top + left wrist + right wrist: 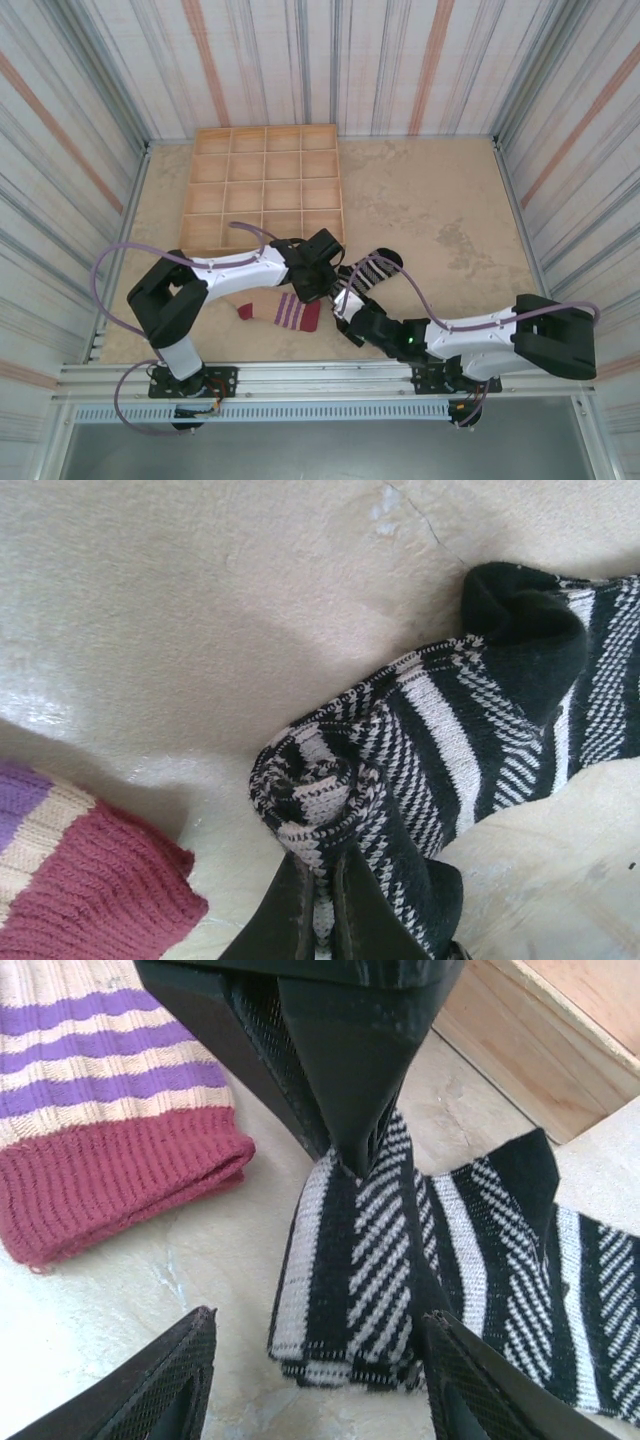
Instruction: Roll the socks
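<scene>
The black sock (480,730) with grey-white stripes lies on the table, its near end wound into a small roll. My left gripper (322,900) is shut on that rolled end. In the right wrist view the left gripper's dark fingers (350,1060) come down from above and pinch the black sock (380,1260). My right gripper (318,1318) is open, with its fingers on either side of the roll's end. The beige sock (100,1110), with purple stripes and a dark red cuff, lies flat to the left. From above, the black sock (375,268) is right of the beige sock (285,312), and both grippers meet between them.
A wooden tray (265,185) with several compartments stands just behind the socks; its edge (520,1050) is close to the black sock. Striped walls enclose the table on three sides. Bare tabletop (450,210) stretches to the back right.
</scene>
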Robot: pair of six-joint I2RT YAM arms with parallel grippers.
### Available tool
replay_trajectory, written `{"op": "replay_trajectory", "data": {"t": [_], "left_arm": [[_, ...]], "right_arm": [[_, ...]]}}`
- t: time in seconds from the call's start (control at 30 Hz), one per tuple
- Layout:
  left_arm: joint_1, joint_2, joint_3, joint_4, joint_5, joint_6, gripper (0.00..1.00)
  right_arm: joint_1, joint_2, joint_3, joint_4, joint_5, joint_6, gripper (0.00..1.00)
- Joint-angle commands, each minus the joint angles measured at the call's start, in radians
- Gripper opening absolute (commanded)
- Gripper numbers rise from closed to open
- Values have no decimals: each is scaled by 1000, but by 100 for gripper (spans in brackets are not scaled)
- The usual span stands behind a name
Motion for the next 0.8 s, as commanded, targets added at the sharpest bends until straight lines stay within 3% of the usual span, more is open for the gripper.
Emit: {"op": "replay_trajectory", "data": {"t": [0.0, 0.2, 0.77], "left_arm": [[6, 19, 16, -20, 31, 21, 0], [11, 18, 15, -16, 41, 23, 0], [17, -11, -24, 5, 54, 26, 0]], "right_arm": [[10, 23, 36, 58, 31, -65, 57], [-2, 78, 62, 70, 20, -108, 53], [-10, 236, 89, 114, 51, -39, 41]]}}
